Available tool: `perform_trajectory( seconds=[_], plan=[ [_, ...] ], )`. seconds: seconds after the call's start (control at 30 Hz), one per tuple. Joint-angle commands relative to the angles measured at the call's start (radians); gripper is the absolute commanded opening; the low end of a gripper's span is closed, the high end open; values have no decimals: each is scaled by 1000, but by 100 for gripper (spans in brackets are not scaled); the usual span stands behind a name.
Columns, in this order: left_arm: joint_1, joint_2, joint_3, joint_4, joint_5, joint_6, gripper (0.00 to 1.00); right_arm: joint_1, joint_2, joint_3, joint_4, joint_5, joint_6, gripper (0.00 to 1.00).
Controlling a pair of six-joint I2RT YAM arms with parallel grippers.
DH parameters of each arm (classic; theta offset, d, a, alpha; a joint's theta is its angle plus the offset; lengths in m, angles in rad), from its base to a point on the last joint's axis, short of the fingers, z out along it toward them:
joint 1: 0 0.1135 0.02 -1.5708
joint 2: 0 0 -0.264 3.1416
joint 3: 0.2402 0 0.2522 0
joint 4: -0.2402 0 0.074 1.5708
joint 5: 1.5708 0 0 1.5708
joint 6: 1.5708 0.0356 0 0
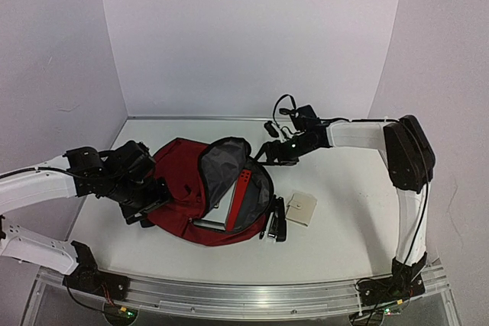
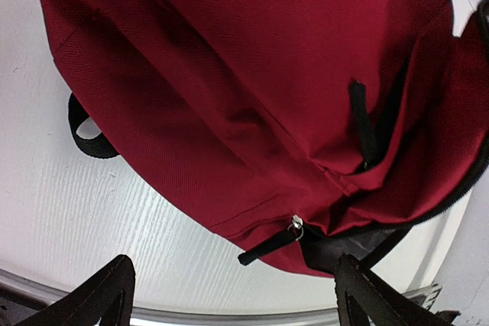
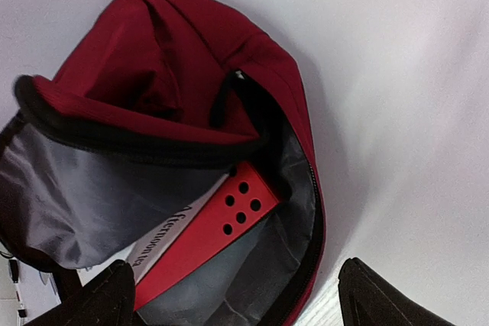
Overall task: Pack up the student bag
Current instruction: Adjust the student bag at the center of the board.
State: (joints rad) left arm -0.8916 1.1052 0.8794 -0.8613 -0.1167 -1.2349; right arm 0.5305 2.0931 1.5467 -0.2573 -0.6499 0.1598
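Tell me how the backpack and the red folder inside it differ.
The student bag is dark red; the folder is a brighter red. The bag is soft, creased fabric; the folder is flat and stiff, with round holes near one end. The bag lies open on the table; the folder sits inside it against the grey lining. Both are red.

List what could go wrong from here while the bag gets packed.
1. The left gripper and right gripper are open, so nothing holds the soft bag; its flap may sag over the opening.
2. The folder lies slanted inside and could snag the next item.
3. The beige item beside the bag might be left out.
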Motion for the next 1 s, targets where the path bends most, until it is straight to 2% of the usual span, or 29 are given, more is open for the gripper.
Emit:
perform_trajectory(
  seconds=[0.0, 0.13, 0.3, 0.4, 0.53, 0.67, 0.83, 0.97],
  plan=[
    [43, 42, -25, 154, 16, -92, 90, 5, 16, -18, -8, -41, -51, 87],
    [78, 164, -17, 231, 65, -68, 84, 10, 16, -62, -8, -53, -57, 76],
    [177, 217, -47, 431, 95, -76, 75, 23, -11, -114, -5, -57, -92, 64],
    [213, 291, -29, 536, 106, -83, 69, 30, -29, -144, 1, -51, -100, 51],
    [238, 498, 180, 503, 172, 40, 62, 29, -29, -134, 0, -95, -76, 37],
    [299, 667, 353, 520, 239, 89, 52, 26, 12, -80, -10, -131, -34, 28],
    [398, 811, 528, 489, 292, 174, 47, 16, 33, -30, -13, -175, -9, 24],
    [500, 821, 586, 459, 329, 260, 47, 30, 49, -27, -11, -214, 7, 22]
  ],
)
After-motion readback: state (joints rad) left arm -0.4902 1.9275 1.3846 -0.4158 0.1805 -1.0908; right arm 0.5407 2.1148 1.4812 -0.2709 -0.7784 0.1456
